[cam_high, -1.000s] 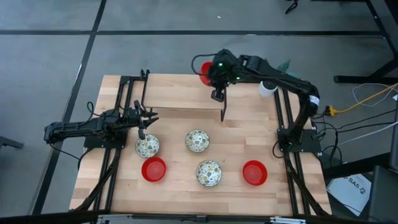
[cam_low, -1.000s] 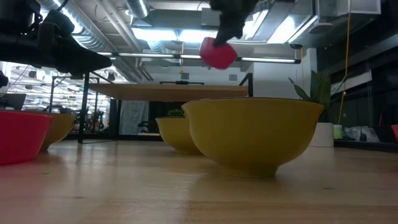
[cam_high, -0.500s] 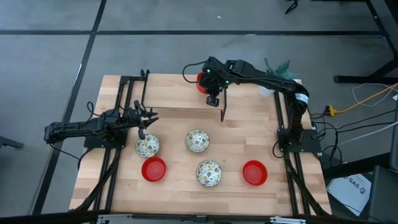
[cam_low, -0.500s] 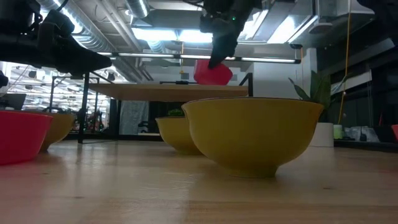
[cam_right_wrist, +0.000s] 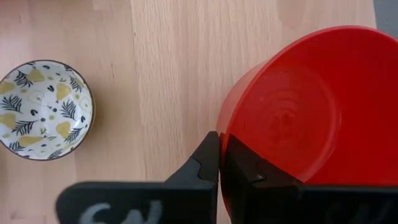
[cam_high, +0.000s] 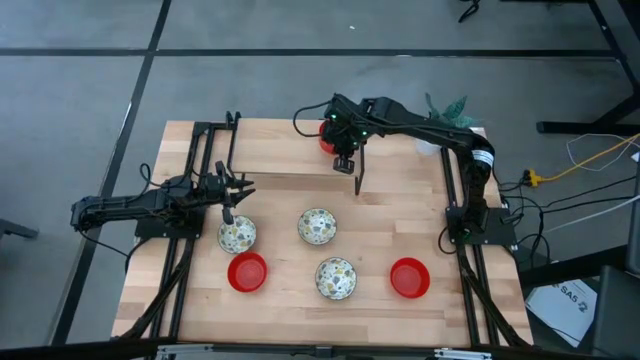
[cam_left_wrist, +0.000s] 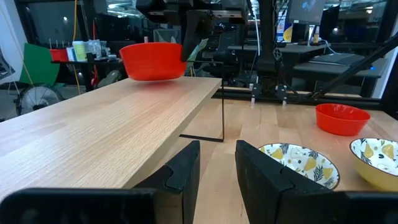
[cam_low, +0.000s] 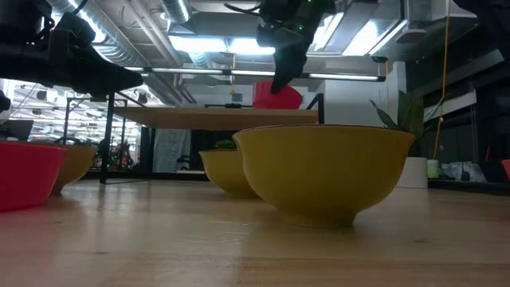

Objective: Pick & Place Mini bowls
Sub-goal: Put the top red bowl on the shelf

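Note:
My right gripper [cam_right_wrist: 219, 163] is shut on a plain red mini bowl [cam_high: 325, 136], holding it just above the raised wooden shelf [cam_high: 270, 150] at the table's far side. On the table lie three patterned mini bowls [cam_high: 237, 235], [cam_high: 317, 226], [cam_high: 336, 278] and two red ones [cam_high: 247, 272], [cam_high: 409, 277], each resting on its base. At the table's left, my left gripper [cam_left_wrist: 217, 168] stands open and level, touching nothing, just beyond the nearest patterned bowl. My right gripper pinches the red bowl's rim [cam_right_wrist: 222, 134], one finger inside the bowl and one finger [cam_right_wrist: 208, 163] outside its wall. The fingers slant down from above, coming from the table's right. The bowl [cam_left_wrist: 152, 60] hangs about level, mouth up, clear of the shelf.
A small white plant pot [cam_high: 430, 143] stands on the table, well to the right of the shelf. The shelf rests on a thin black leg [cam_high: 358, 180] near its front edge. Black frame rails [cam_high: 455, 200] run along both sides of the table.
My right gripper has come down toward the shelf and shifted a little toward the table's left, still shut on the red bowl. The bowl has sunk with it and hangs closer to level than before.

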### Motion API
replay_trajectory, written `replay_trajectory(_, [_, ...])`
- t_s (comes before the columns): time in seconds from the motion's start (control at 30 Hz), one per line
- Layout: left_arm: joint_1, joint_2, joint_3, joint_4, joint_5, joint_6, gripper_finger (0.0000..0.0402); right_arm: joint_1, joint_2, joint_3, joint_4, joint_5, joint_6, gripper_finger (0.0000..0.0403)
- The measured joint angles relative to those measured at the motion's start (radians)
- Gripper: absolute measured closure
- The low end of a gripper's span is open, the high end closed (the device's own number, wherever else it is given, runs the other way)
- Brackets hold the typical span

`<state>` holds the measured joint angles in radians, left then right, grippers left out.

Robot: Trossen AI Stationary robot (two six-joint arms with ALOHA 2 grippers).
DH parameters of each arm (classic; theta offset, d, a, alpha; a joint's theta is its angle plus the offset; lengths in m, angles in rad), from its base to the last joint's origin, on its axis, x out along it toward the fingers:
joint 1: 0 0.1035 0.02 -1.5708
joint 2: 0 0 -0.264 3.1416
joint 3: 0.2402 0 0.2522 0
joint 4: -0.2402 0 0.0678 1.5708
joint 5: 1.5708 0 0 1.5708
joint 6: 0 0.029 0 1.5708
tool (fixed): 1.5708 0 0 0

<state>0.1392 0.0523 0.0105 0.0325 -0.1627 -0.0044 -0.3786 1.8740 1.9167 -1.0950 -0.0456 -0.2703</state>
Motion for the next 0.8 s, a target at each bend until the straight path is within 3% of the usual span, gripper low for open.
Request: replay_trajectory(0.8, [0.000, 0.000, 0.000, 0.000, 0.000, 0.000, 0.0304, -0.005, -0.002, -0.039, 0.028, 0.014, -0.002, 0.0393])
